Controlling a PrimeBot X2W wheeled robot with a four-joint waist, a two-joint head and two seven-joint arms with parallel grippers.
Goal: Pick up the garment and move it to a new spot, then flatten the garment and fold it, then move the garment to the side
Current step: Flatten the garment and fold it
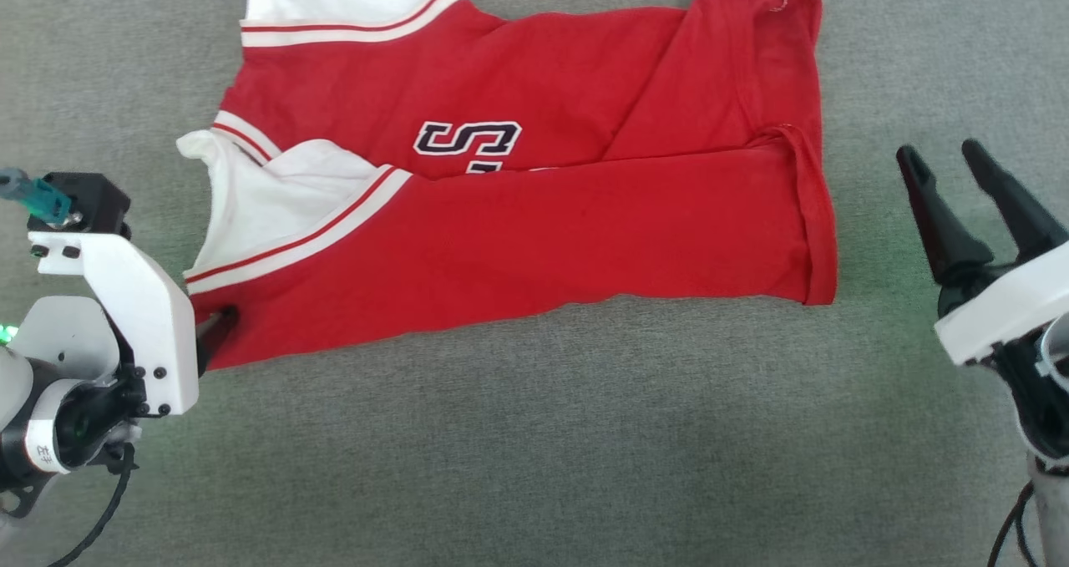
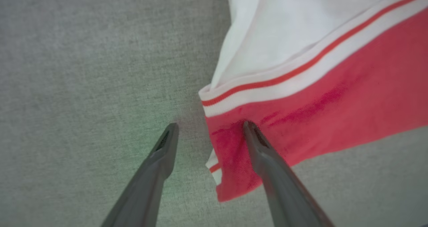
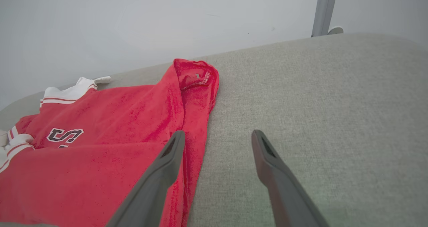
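Lying on the grey cloth surface (image 1: 534, 433), the garment (image 1: 534, 241) runs side to side, sleeves toward the robot's left, hem toward its right. It is red, folded lengthwise, with white striped sleeves and half-covered lettering. The left gripper (image 2: 210, 125) and right gripper (image 1: 939, 151) both gape wide, empty.

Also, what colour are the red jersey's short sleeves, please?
White short sleeves, red-and-white striped trim; clearest in the head view.
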